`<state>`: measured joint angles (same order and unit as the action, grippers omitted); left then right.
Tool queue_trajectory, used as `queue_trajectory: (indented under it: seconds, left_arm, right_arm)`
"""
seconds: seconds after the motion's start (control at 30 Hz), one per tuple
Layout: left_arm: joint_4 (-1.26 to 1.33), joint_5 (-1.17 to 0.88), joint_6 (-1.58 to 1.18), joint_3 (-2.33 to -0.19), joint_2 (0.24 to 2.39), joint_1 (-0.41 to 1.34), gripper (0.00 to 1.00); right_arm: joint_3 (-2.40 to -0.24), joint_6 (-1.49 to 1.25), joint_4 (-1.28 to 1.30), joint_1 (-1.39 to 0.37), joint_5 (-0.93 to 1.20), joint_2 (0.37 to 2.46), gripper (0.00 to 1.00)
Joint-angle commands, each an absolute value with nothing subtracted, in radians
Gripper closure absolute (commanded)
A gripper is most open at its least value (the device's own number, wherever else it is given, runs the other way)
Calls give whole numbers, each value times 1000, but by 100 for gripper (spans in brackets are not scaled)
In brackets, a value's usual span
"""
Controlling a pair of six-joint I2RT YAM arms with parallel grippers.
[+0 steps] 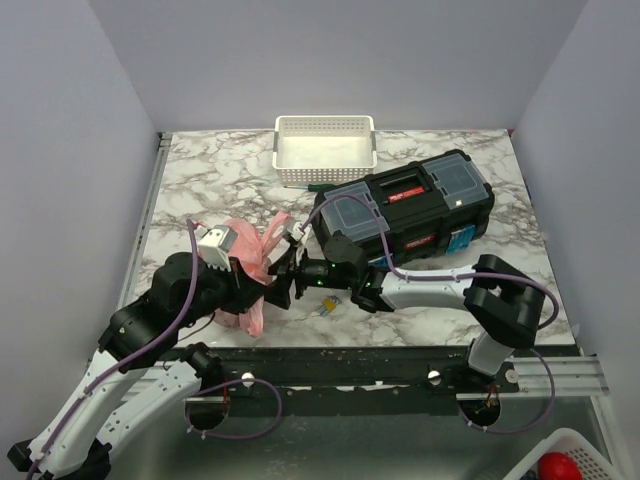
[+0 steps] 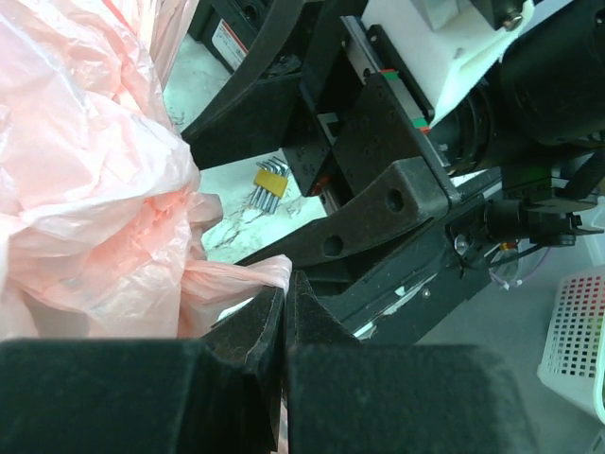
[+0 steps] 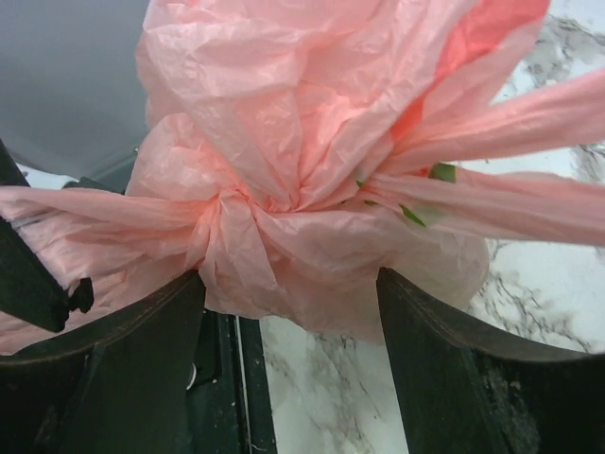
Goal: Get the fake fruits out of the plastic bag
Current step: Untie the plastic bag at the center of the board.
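Observation:
The pink plastic bag (image 1: pixel 243 262) lies crumpled at the near left of the marble table, tied in a knot (image 3: pixel 236 213). The fake fruits are hidden inside it. My left gripper (image 1: pixel 262 291) is shut, with a fold of the bag (image 2: pixel 104 208) pinched between its tips (image 2: pixel 285 293). My right gripper (image 1: pixel 284 262) faces it from the right. It is open, its fingers (image 3: pixel 142 331) on either side of the bag's knotted bulge (image 3: pixel 312 265), with the plastic resting on both tips.
A black toolbox (image 1: pixel 410 205) stands just behind the right arm. A white perforated basket (image 1: pixel 325 150) is at the back. A yellow holder of hex keys (image 1: pixel 325 306) lies under the right wrist, also in the left wrist view (image 2: pixel 271 180). A white bin (image 1: pixel 575 460) sits off the table, near right.

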<state>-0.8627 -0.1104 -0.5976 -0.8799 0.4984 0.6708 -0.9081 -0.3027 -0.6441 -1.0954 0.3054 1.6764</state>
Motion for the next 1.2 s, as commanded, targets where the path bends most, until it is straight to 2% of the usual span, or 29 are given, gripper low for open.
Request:
queue_trajectory:
  seconds: [0.0, 0.07, 0.17, 0.23, 0.3, 0.33, 0.5, 0.6, 0.63, 0.77, 0.87, 0.97, 1.0, 1.17]
  left_arm:
    - [-848, -145, -572, -911, 497, 669, 100]
    - [-847, -150, -569, -910, 497, 670, 100]
    - [-841, -161, -566, -893, 486, 669, 100]
    - [-842, -160, -565, -883, 473, 669, 97]
    - [-849, -147, -564, -881, 455, 670, 79]
    - [-853, -133, -562, -881, 444, 669, 71]
    - [-875, -31, -540, -910, 412, 668, 38]
    - [-884, 48, -510, -970, 431, 669, 23]
    - [-881, 80, -499, -989, 441, 669, 21]
    - [-889, 198, -489, -1097, 508, 669, 21]
    - [-884, 221, -471, -1160, 572, 669, 20]
    - [-872, 239, -457, -1186, 642, 669, 14]
    - [-876, 240, -454, -1193, 678, 669, 15]
    - [-840, 233, -432, -1164, 812, 664, 35]
  right_arm:
    - [-961, -331, -788, -1096, 413, 1732, 26]
    - [-976, -338, -791, -1095, 414, 1742, 39]
    - [-972, -355, -814, -1095, 375, 1739, 72]
    - [-963, -357, -800, -1096, 340, 1720, 83]
    - [-952, -339, -748, -1096, 277, 1681, 96]
    - [-940, -334, -727, -1096, 227, 1658, 99]
    - [-918, -279, -583, -1096, 72, 1553, 99]
    - [-913, -258, -520, -1095, 27, 1508, 99]
    - [-914, -247, -509, -1097, 24, 1496, 99]
    - [-968, -208, -396, -1098, 28, 1500, 99]
    - [-937, -206, -424, -1097, 40, 1497, 99]
    - [-921, -218, -421, -1098, 26, 1499, 99]
    - [-914, -224, -421, -1097, 16, 1497, 99]
    - [-887, -245, -435, -1097, 31, 1484, 99]
